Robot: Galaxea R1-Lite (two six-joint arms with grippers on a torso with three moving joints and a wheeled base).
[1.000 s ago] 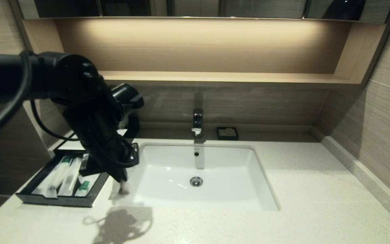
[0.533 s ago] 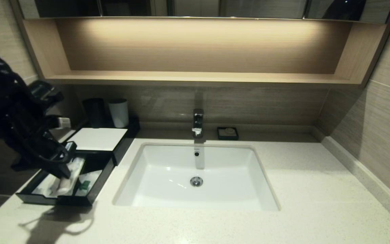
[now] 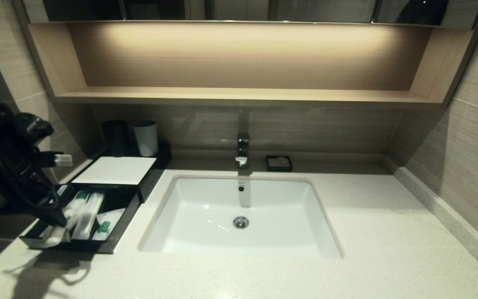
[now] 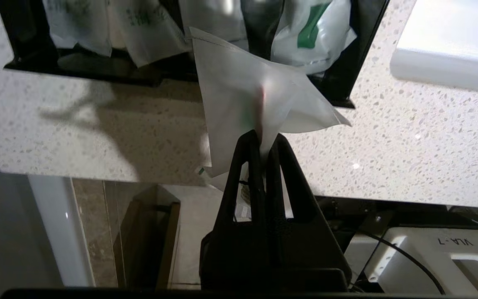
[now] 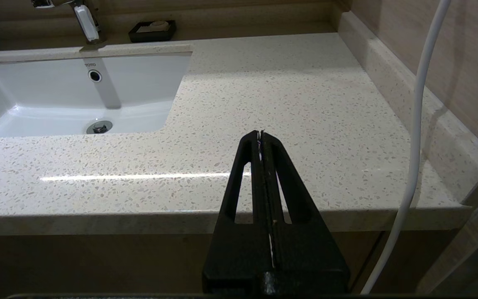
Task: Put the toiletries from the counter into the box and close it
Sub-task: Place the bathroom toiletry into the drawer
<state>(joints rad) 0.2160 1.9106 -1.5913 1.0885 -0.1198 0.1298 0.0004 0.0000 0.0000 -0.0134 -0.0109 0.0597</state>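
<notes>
Clear-wrapped packet (image 4: 259, 104) pinched in left hand (image 4: 265, 135); right hand (image 5: 261, 133) closed, empty; sink (image 5: 69, 120) reads TOTO.

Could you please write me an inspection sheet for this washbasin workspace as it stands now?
Surface: speckled cream counter with a white sink set in it.
Job's things: black box, its drawer pulled open, holding wrapped toothbrush packets and a green-marked sachet; one clear packet pinched above the counter edge, beside the drawer.
Clutter: black cup, white cup, soap dish, tap.
Grippers: left gripper shut on the packet; right gripper shut, empty, in front of the counter's right part.
Cables: white cable beside the right arm.
Surroundings: wooden wall shelf, lit from above.
</notes>
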